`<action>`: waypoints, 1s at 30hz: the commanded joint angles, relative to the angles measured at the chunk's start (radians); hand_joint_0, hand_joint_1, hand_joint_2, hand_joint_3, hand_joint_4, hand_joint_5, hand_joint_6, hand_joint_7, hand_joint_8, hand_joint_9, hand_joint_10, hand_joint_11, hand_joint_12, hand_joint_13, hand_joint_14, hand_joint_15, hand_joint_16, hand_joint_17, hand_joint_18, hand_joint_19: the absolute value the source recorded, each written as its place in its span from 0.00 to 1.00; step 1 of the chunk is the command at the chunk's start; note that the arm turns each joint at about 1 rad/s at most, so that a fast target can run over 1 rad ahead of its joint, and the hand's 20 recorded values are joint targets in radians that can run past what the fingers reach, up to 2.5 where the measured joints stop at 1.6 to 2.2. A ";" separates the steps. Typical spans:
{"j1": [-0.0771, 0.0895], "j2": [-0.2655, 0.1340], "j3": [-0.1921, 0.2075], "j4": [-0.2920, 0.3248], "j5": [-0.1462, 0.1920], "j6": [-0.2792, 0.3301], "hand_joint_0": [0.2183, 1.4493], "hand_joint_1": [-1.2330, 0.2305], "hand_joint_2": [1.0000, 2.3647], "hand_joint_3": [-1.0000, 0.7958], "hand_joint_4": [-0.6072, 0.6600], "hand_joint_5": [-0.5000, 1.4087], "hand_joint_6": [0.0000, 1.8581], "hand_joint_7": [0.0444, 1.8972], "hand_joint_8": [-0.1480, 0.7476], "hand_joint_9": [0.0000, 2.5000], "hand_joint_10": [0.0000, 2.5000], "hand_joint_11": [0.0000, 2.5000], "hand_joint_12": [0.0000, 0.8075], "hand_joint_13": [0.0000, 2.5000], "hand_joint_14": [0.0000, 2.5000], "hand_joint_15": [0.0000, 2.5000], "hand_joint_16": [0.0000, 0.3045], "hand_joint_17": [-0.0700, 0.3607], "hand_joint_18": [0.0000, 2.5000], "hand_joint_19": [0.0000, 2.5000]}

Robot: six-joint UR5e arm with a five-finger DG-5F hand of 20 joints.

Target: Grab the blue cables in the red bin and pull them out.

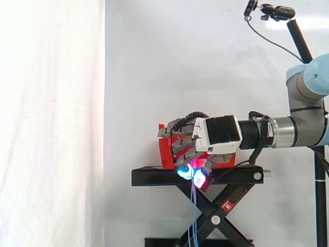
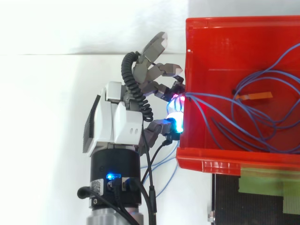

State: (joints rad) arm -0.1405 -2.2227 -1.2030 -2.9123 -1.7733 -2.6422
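Hand [image 1: 218,135]: comes in level from the right in the side view and sits tight against the outer wall of the red bin [image 2: 206,160].
Fingers: mostly curled, with the glowing fingertips [image 2: 174,118] pressed together at the bin's rim and a few blue strands pinched between them. One finger juts out straighter than the rest.
Blue cables [image 2: 206,96]: most lie in loose loops inside the bin. Some strands cross the rim into the pinch, then dangle down past the front of the black stand [image 1: 154,177].
Bin: sits on the stand, before the pale wall [image 1: 51,103].
Orange tag [image 2: 253,97]: lies inside the bin among the loops.
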 commanded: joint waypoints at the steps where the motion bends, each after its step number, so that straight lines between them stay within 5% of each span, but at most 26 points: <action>1: 0.001 0.000 0.000 0.001 0.000 0.000 0.47 0.14 0.00 0.00 0.49 0.77 0.20 0.41 0.46 0.33 0.01 0.28 0.45 0.15 0.00 0.09 0.16 0.42 0.12 0.13; 9: 0.001 0.000 -0.001 -0.004 0.000 0.000 0.48 0.15 0.00 0.00 0.49 0.78 0.20 0.42 0.45 0.33 0.01 0.29 0.45 0.16 0.00 0.09 0.16 0.41 0.13 0.13; 14: 0.004 0.000 -0.001 -0.002 0.000 0.002 0.47 0.15 0.00 0.00 0.52 0.79 0.00 0.45 0.45 0.33 0.01 0.29 0.45 0.16 0.00 0.09 0.16 0.41 0.13 0.13; 20: 0.002 0.000 -0.001 -0.002 0.000 0.002 0.47 0.16 0.00 0.00 0.55 0.73 0.01 0.35 0.45 0.32 0.01 0.28 0.45 0.15 0.00 0.09 0.16 0.42 0.12 0.13; 30: -0.002 0.001 0.003 -0.005 -0.008 0.003 0.47 0.15 0.00 0.00 0.57 0.72 0.01 0.32 0.45 0.31 0.01 0.27 0.45 0.15 0.00 0.09 0.16 0.42 0.12 0.13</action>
State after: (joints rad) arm -0.1408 -2.2214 -1.2004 -2.9187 -1.7765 -2.6393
